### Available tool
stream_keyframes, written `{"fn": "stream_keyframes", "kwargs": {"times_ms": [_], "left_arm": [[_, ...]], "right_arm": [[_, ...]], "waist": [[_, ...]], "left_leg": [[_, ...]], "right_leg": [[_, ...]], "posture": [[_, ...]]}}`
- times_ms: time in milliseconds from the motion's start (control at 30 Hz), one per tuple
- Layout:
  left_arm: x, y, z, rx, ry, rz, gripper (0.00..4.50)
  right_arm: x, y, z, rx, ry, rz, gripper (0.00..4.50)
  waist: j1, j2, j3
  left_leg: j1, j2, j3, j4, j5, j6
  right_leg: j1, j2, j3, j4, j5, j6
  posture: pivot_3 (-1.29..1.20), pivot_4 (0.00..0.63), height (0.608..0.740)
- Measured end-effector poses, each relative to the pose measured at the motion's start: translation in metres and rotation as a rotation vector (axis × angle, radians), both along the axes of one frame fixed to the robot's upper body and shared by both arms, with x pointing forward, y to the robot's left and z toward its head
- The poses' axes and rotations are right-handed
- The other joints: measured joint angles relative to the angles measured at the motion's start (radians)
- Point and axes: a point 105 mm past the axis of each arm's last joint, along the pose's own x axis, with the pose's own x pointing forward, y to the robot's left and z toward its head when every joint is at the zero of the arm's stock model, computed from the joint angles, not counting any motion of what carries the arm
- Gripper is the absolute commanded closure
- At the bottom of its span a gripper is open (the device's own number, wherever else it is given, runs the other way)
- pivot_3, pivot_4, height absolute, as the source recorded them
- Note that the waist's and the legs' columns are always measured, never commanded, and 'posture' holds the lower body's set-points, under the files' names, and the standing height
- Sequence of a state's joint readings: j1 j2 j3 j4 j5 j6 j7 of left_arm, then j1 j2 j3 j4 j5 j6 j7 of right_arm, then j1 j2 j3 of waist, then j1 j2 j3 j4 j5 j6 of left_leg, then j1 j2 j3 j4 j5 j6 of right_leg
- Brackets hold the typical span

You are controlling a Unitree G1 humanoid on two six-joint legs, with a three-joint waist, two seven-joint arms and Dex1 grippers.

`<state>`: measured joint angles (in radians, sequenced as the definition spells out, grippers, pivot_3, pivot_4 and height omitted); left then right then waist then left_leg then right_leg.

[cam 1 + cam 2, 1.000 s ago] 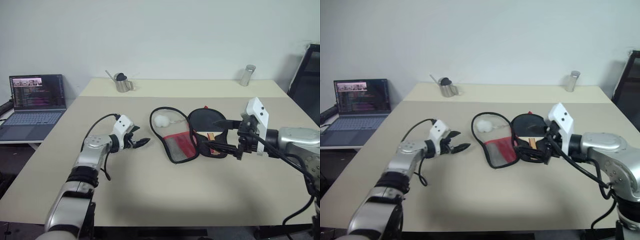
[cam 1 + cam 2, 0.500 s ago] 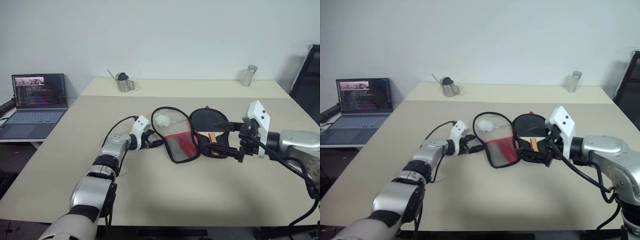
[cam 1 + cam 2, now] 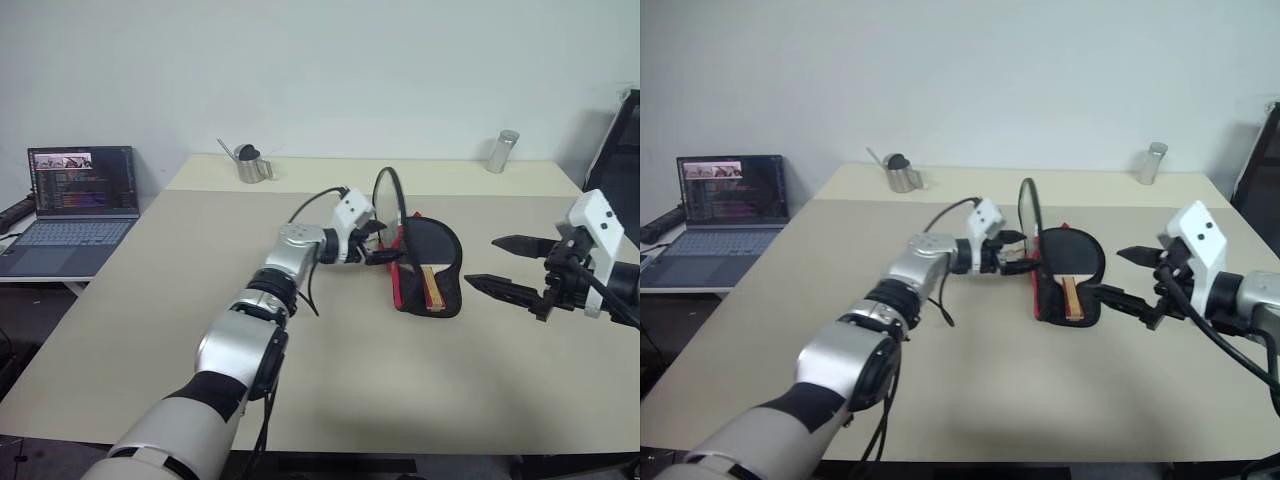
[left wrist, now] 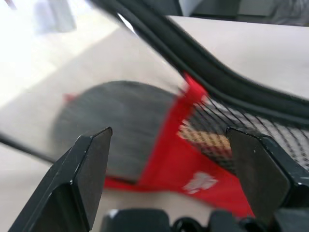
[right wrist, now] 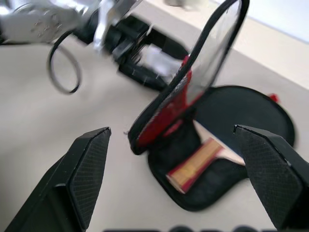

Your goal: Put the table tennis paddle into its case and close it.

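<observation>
at nine o'clock, off the counter [image 3: 300, 390], an open laptop [image 3: 75, 200] sits on a side surface. at about eleven o'clock, near the far edge, stands a small metal pitcher [image 3: 248, 166].

the left gripper [image 3: 380, 243] has swept in from the left side of the counter and now reaches across to the middle. its fingers [image 4: 91, 169] are spread, both on the outer side of the case's lid [image 3: 390, 215]; whether they press on the lid or only come near it cannot be told. a second ago that lid lay flat on the counter, mesh pocket up and with the white ball charm within its rim. now it stands nearly upright on its hinge, a thin black-rimmed arc with a red strip at its foot.

at centre, the case [image 3: 432, 270] has its lower half flat on the counter, and the table tennis paddle [image 3: 430, 262] lies inside it, black face up and wooden handle [image 3: 433, 287] pointing toward six o'clock. so the insertion looks done, and the lid is halfway through its fold.

at three o'clock, the right gripper [image 3: 507, 263] has pulled back from the case, where it hovered a second ago. its fingers [image 5: 87, 169] are released, wide apart, grasping nothing, and well clear of the case.

at about one o'clock, a metal cylinder [image 3: 501, 152] stands near the far edge.

what seems left is to bring the lid down over the paddle and close the zip.
</observation>
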<state>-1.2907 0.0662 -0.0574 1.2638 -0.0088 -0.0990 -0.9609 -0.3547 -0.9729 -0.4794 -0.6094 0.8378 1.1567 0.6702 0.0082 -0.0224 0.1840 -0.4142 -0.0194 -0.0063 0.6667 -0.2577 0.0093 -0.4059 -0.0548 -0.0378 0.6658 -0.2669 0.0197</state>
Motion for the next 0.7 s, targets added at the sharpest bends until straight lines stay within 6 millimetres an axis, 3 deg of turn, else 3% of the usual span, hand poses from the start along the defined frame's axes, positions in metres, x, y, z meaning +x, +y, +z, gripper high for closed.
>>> {"fn": "stream_keyframes", "kwargs": {"times_ms": [200,333,533,700], "left_arm": [[-0.005,-0.029,-0.001,-0.022,0.006,0.010,0.37],[-0.003,-0.025,0.004,-0.042,-0.011,0.019,0.37],[0.008,0.029,0.014,-0.077,-0.030,0.041,0.37],[0.005,0.084,0.002,-0.075,-0.030,0.051,0.37]], "right_arm": [[0.001,-0.006,-0.006,-0.002,0.016,-0.069,0.02],[0.011,-0.004,-0.014,0.032,0.038,-0.100,0.02],[0.044,0.000,-0.039,0.128,0.132,-0.149,0.02],[0.075,-0.007,-0.062,0.160,0.188,-0.221,0.02]], "waist": [[-0.004,0.000,0.000],[-0.009,0.000,0.000],[-0.014,0.000,0.000],[-0.013,0.000,0.000]], "left_leg": [[0.000,0.000,0.000,0.000,0.000,0.000],[0.002,0.000,0.001,0.000,0.000,0.000],[0.006,0.000,0.005,-0.001,0.001,0.001],[0.007,0.000,0.006,0.000,0.001,0.001]], "right_leg": [[0.000,0.000,0.000,0.001,0.000,0.000],[0.000,0.000,0.001,0.001,0.000,0.000],[0.000,0.000,0.003,0.007,0.000,0.000],[-0.001,0.000,0.004,0.009,0.000,0.000]], "posture": [[0.00,0.150,0.740],[0.00,0.150,0.740],[0.00,0.150,0.740],[0.00,0.150,0.740]]}}
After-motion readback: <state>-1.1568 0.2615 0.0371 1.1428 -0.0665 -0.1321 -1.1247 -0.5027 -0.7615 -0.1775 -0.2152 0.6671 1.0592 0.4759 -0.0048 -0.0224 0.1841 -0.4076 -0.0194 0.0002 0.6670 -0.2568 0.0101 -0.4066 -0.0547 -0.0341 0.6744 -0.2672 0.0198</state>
